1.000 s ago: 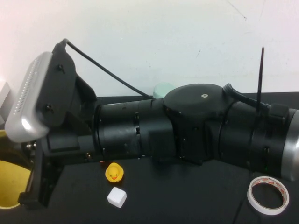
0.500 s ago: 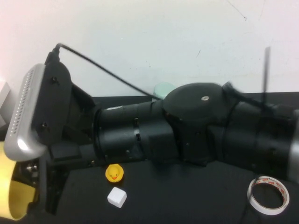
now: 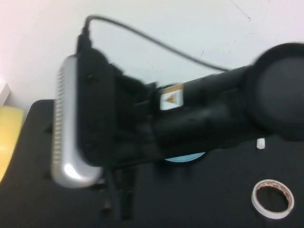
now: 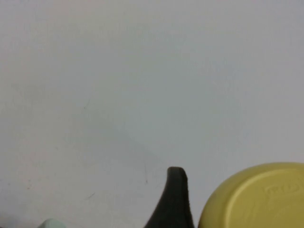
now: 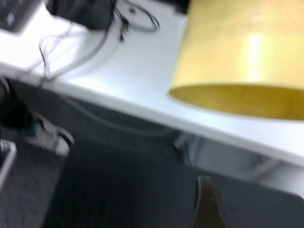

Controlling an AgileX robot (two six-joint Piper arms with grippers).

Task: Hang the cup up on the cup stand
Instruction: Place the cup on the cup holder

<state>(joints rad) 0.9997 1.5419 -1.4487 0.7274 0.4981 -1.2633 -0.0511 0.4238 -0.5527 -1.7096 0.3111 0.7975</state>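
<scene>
The yellow cup (image 3: 8, 137) shows at the far left edge of the high view, off the table. In the left wrist view its round base (image 4: 259, 199) sits right beside one black finger (image 4: 175, 199) of my left gripper (image 4: 237, 190), which is shut on it. The right wrist view shows the cup (image 5: 242, 57) in the air, mouth down. My right arm crosses the high view from the right, and its gripper (image 3: 118, 204) hangs over the front left of the table. A teal-blue bit of the cup stand (image 3: 186, 157) shows under that arm; its posts are hidden.
A roll of tape (image 3: 272, 198) lies at the front right of the black table (image 3: 33, 190). A small white piece (image 3: 260, 143) stands right of the stand. Only a bit of a pale green cup (image 4: 47, 223) shows, at the bottom left of the left wrist view. A white desk (image 5: 118, 80) lies beyond the table's left edge.
My right arm has risen and swung toward the camera, now hiding the yellow duck and the white cube. The yellow cup has gone from the front left corner up to the left edge.
</scene>
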